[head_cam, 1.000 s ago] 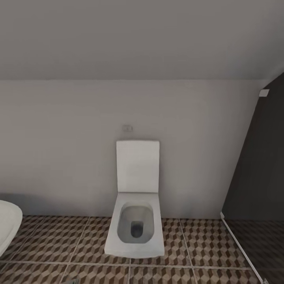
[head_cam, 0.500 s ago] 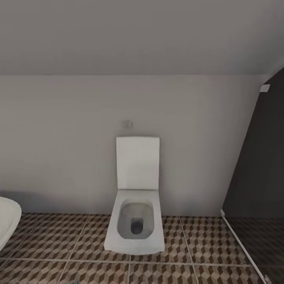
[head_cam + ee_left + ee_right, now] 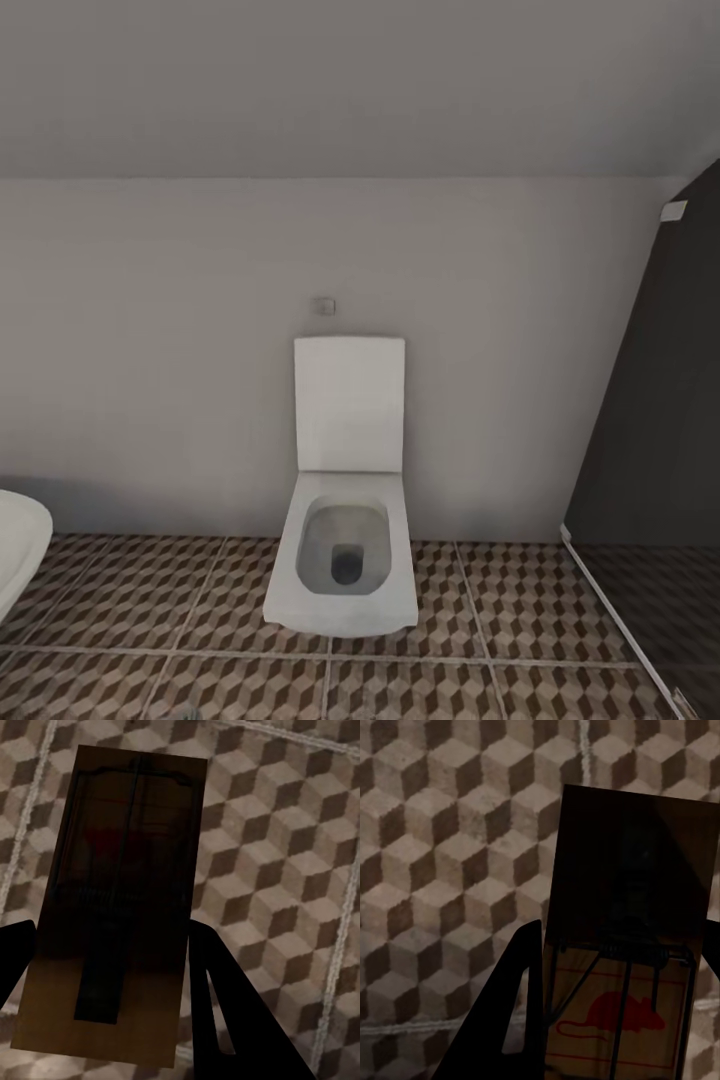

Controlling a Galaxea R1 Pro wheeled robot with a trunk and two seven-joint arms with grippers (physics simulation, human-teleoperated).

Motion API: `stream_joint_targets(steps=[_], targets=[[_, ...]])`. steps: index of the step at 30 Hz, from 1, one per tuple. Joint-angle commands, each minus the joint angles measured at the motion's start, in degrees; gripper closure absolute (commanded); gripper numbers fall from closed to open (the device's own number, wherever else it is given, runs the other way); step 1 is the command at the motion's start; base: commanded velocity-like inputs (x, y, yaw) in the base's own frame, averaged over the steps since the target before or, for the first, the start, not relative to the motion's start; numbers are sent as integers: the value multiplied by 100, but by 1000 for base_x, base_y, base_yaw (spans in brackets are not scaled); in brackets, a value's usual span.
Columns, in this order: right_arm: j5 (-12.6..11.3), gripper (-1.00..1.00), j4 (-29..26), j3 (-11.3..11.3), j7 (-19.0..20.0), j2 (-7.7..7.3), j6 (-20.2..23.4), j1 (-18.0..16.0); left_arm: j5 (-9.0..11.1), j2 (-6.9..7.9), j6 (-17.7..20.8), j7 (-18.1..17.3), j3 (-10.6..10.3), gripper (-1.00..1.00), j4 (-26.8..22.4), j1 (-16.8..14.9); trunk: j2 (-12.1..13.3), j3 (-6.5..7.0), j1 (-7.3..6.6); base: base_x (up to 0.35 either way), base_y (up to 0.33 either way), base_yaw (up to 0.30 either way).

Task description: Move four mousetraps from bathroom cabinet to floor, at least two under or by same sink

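Each wrist view looks down at the bathroom floor (image 3: 285, 832) of cube-patterned tiles. My left gripper (image 3: 111, 937) is shut on a mousetrap (image 3: 112, 870), a dark-brown flat slab with a wire bar, held between the black fingers (image 3: 225, 1005). My right gripper (image 3: 622, 941) is shut on a second mousetrap (image 3: 630, 892), whose red mouse print shows near the fingers (image 3: 521, 1005). In the head view the same tiled floor (image 3: 150, 600) runs along the base of a grey wall. The cabinet and the other mousetraps are out of view.
A white toilet (image 3: 345, 530) with its lid raised stands against the wall, straight ahead. The rounded edge of a white basin (image 3: 15, 545) juts in at the left. A dark shower panel (image 3: 660, 400) closes off the right side.
The whole head picture has shifted: wall, toilet and floor sit slightly higher in the picture than a second ago. Nothing in the room has moved.
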Motion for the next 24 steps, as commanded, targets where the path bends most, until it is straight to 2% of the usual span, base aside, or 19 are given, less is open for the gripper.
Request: stream_joint_targets(steps=[1,24], targets=[[14,100,-12,-32,13,4,32,-1,37,8,24,43,-47,100,-15,-2,-44,-24,22,0,0,0],[21,100,-12,-36,13,2,41,-1,32,8,23,43,-47,100,-15,-2,-967,-437,527,0,0,0]])
